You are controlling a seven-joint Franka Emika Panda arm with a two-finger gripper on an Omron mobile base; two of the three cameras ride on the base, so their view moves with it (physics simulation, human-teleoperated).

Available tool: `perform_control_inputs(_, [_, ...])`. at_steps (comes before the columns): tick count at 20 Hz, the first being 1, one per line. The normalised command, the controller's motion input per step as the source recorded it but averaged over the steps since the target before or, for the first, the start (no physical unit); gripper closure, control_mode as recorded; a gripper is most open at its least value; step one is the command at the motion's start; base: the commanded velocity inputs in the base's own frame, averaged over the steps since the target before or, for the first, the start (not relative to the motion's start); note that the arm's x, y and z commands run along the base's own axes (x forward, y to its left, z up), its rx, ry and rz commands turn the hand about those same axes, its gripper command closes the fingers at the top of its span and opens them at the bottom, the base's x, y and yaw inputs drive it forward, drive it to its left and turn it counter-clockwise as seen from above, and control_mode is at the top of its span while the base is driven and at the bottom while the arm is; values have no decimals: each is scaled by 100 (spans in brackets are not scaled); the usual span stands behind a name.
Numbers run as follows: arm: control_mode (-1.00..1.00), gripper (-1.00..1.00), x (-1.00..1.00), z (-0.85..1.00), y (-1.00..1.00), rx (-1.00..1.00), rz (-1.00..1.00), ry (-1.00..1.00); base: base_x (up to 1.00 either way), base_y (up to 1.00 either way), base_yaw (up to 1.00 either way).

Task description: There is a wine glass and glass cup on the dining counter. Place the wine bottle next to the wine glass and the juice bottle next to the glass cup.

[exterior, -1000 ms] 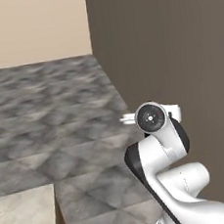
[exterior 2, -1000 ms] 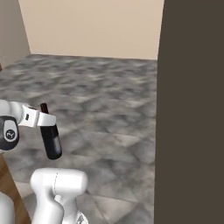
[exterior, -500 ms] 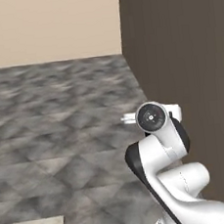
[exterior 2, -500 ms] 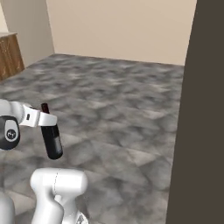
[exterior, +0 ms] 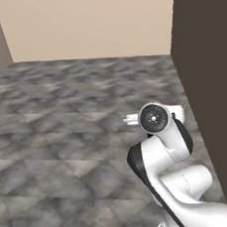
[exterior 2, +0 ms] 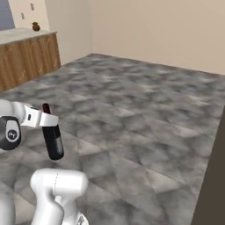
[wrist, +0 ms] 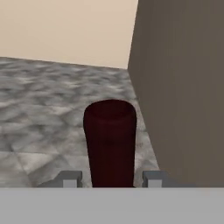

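Swinging round with the driving base, both base views now face open grey floor [exterior 2: 145, 114]; the gripper [exterior 2: 43, 119] clamps the wine bottle [exterior 2: 52, 138] by its neck, carried upright in mid-air.

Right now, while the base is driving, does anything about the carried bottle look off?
Nothing stands out. The wine bottle hangs nearly upright, slightly tilted, from the pincer, gripped at its dark-red neck above the grey floor. No spill or damage shows.

A home kitchen (wooden counter [exterior 2: 26, 57], stone-tiled floor [exterior 2: 132, 114], beige walls [exterior 2: 167, 30]).
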Motion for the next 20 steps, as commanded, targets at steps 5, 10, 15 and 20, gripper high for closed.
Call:
perform_control_inputs(5, [100, 100, 0, 0, 0, 0, 0, 0, 58, -12, 52])
perform_control_inputs(10, [100, 100, 0, 0, 0, 0, 0, 0, 54, -12, 54])
perform_control_inputs(15, [100, 100, 0, 0, 0, 0, 0, 0, 57, -16, 47])
perform_control_inputs(20, [100, 100, 0, 0, 0, 0, 0, 0, 58, -18, 45])
